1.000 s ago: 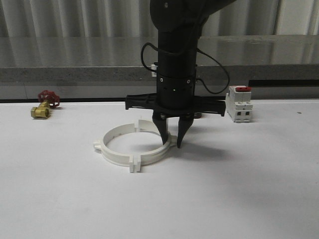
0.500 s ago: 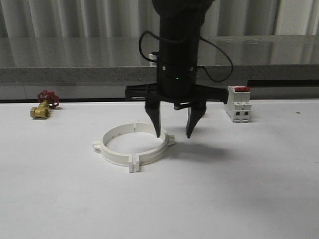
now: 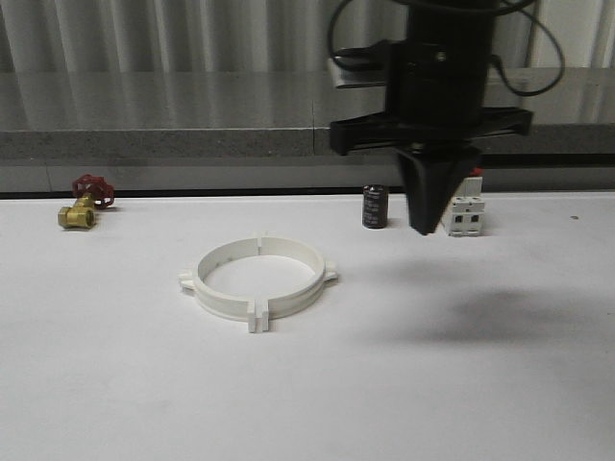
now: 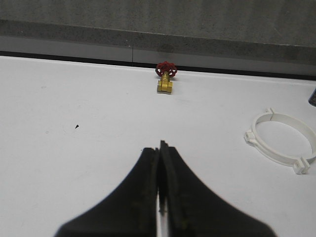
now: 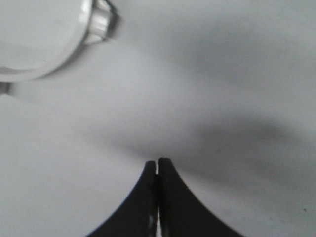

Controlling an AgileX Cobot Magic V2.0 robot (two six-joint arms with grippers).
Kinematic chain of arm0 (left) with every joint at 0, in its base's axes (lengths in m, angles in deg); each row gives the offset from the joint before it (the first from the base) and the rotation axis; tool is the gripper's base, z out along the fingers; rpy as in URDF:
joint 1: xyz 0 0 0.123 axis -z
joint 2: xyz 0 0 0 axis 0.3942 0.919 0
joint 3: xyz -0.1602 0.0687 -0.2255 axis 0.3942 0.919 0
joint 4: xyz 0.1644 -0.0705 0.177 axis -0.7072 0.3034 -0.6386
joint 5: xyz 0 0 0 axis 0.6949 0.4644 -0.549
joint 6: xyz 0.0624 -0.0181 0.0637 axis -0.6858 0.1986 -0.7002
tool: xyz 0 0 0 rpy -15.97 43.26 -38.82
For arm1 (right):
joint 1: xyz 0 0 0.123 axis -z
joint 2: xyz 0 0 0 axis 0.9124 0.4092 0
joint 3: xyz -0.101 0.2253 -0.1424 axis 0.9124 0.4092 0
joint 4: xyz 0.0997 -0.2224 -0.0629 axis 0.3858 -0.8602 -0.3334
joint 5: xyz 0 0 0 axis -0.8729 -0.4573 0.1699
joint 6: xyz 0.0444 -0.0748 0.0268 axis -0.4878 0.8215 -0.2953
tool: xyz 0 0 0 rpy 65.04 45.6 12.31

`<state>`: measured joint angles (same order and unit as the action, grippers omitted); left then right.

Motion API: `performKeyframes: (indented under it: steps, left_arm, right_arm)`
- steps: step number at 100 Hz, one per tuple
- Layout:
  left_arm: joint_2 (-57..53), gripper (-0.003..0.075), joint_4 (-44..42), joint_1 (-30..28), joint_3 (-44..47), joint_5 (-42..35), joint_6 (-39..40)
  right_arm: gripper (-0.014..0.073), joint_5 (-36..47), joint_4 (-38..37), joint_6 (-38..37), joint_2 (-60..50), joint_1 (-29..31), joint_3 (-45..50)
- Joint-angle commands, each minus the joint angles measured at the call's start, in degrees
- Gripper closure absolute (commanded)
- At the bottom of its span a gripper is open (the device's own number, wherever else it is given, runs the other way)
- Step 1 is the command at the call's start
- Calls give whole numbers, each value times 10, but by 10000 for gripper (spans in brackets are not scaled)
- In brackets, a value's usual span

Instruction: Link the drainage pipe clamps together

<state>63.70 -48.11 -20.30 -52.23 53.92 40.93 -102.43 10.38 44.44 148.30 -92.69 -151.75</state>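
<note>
White plastic drainage pipe clamps [image 3: 257, 279] lie flat on the tabletop [image 3: 307, 384], the two half-rings meeting to form one wide ring, with small tabs sticking out where the ends meet and lugs on the outer sides. The ring sits left of the tabletop's middle, about halfway between its front and back edges; part of it also appears in the left wrist view [image 4: 282, 141] and a blurred piece in the right wrist view [image 5: 47, 42].

The right claw [image 3: 424, 223] hangs above the tabletop toward the back right, well apart from the ring, its two black fingers pressed together with nothing between them. Its shadow falls on the white surface below. The right wrist view [image 5: 157, 164] shows the same fingertips meeting over bare tabletop.

The left claw [image 4: 161, 148] is likewise closed on nothing, its fingers touching, pointing toward the back edge.

Near the back left edge lies a brass valve with a red handwheel [image 3: 84, 203]. Near the back edge to the right stands a small dark cylinder [image 3: 375, 206], and just right of it a white breaker [image 3: 463, 213], partly hidden by the right claw.
</note>
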Motion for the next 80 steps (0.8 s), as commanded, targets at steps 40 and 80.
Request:
performKeyframes:
  steps: [40,80]
  left_arm:
    - [8,741,0,-2,-14,-40,0]
    - [8,741,0,-2,-14,-40,0]
  right_arm:
    - [659,103,0,-12,-228,189,218]
    - [659,215,-15,-15,-433,284,397]
